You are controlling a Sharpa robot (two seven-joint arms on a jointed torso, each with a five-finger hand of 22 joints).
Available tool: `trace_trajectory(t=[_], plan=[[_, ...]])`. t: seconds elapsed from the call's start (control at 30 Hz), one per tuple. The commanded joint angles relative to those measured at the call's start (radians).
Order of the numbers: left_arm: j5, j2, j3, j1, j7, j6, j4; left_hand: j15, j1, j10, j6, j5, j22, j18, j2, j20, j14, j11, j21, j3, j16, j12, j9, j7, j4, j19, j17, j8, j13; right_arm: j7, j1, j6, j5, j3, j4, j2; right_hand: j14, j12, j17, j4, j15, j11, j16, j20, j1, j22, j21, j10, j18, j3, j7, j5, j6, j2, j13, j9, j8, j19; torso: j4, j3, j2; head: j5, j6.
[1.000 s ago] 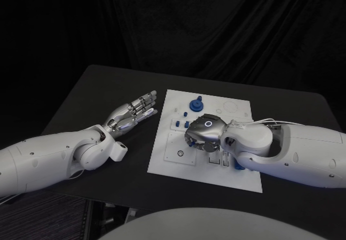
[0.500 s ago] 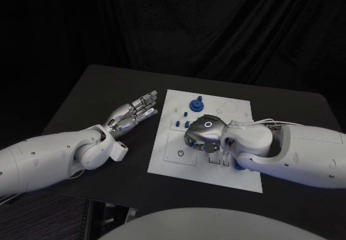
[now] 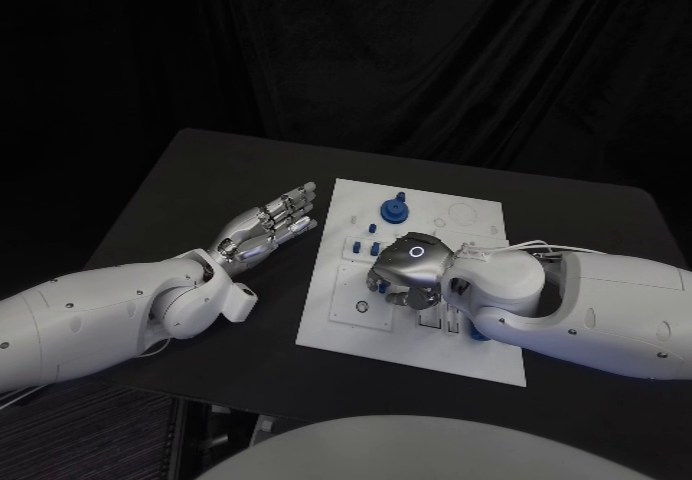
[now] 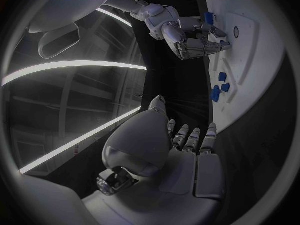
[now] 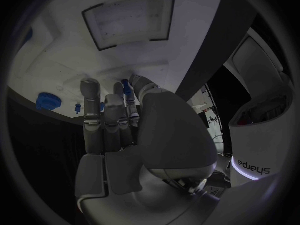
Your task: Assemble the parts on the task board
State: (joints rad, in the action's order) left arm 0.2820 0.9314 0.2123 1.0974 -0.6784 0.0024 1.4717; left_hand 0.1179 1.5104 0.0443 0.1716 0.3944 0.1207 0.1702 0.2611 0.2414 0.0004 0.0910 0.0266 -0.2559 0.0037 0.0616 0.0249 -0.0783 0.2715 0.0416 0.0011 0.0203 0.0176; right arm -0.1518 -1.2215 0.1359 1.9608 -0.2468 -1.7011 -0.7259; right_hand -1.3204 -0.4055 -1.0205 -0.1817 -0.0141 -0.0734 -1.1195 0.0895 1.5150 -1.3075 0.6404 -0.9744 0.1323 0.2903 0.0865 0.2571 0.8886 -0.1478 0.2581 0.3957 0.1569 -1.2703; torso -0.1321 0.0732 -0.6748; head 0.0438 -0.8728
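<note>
The flat white task board (image 3: 476,235) lay in the middle of the black bench (image 3: 188,190). The silver right hand (image 3: 408,270) hung low over the middle of the board, palm down, and it hid the spots right under it. Its fingers (image 5: 94,115) were curled downward toward the board, and in the right wrist view a small blue part (image 5: 125,88) showed just past the fingertips, but it was too hard to see if the hand was pinching it or only touching it, so I could not tell if this hand held anything. The silver left hand (image 3: 271,225) hung above the bench just beside the board's left edge, with its fingers (image 4: 187,137) straight and a little apart, holding nothing. A round blue knob-shaped part (image 3: 392,210) stood near the far end of the board, well clear of both hands. A few little blue pieces (image 3: 361,245) sat on the board between the knob and the right hand, too small to make out their shapes. Another small blue piece (image 3: 472,335) peeked out by the right wrist, mostly covered by the white arm. A dark ring (image 3: 353,311) lay on the near left part of the board. Part of the right edge of the board was covered by the right arm.
</note>
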Motion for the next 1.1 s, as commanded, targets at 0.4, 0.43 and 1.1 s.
trace_trajectory(t=[0.4,0.43,1.1], plan=[[-0.006,0.001,-0.001,-0.004,-0.042,0.012,0.001,0.008,0.014,-0.004,0.002,0.007,-0.003,0.01,-0.001,0.003,0.0,0.006,-0.003,0.005,-0.004,0.001,0.001,0.005,-0.008,-0.004,-0.001,0.005,0.0,-0.009,0.005,0.058,-0.009,0.0,-0.001,-0.016,0.044,0.014,0.041,-0.011,0.04,-0.048,0.037,0.035,-0.024,-0.04,-0.116,0.213,0.03,-0.04,-0.027,-0.04,-0.109,-0.007,0.011,-0.065,-0.066,0.041,0.0009,-0.001,0.001,0.003,0.0],[-0.006,0.001,-0.001,-0.004,-0.041,0.012,0.001,0.008,0.014,-0.004,0.002,0.007,-0.003,0.01,-0.001,0.003,0.0,0.006,-0.003,0.005,-0.004,0.001,0.001,0.005,-0.008,-0.004,-0.001,0.005,0.0,-0.008,0.005,0.07,-0.009,0.0,-0.002,-0.018,0.049,0.012,0.043,-0.012,0.043,-0.052,0.038,0.037,-0.022,-0.038,-0.126,0.241,0.032,-0.05,-0.032,-0.042,-0.125,-0.006,0.012,-0.074,-0.073,0.045,0.0009,-0.0011,0.001,0.003,0.0],[-0.006,0.008,-0.001,-0.007,-0.044,0.001,0.008,0.007,0.014,-0.004,0.006,0.005,-0.006,0.01,0.0,0.003,0.0,0.005,-0.004,0.004,-0.004,0.002,0.002,0.007,-0.008,-0.005,-0.001,0.006,0.0,-0.011,-0.09,0.216,-0.264,0.0,-0.062,-0.182,-0.033,-0.067,-0.043,-0.098,0.058,-0.055,-0.06,0.053,-0.046,-0.073,0.028,0.253,0.011,-0.12,0.005,-0.049,-0.093,0.003,0.008,-0.128,-0.051,-0.047,0.001,-0.001,0.0,-0.031,0.0]])
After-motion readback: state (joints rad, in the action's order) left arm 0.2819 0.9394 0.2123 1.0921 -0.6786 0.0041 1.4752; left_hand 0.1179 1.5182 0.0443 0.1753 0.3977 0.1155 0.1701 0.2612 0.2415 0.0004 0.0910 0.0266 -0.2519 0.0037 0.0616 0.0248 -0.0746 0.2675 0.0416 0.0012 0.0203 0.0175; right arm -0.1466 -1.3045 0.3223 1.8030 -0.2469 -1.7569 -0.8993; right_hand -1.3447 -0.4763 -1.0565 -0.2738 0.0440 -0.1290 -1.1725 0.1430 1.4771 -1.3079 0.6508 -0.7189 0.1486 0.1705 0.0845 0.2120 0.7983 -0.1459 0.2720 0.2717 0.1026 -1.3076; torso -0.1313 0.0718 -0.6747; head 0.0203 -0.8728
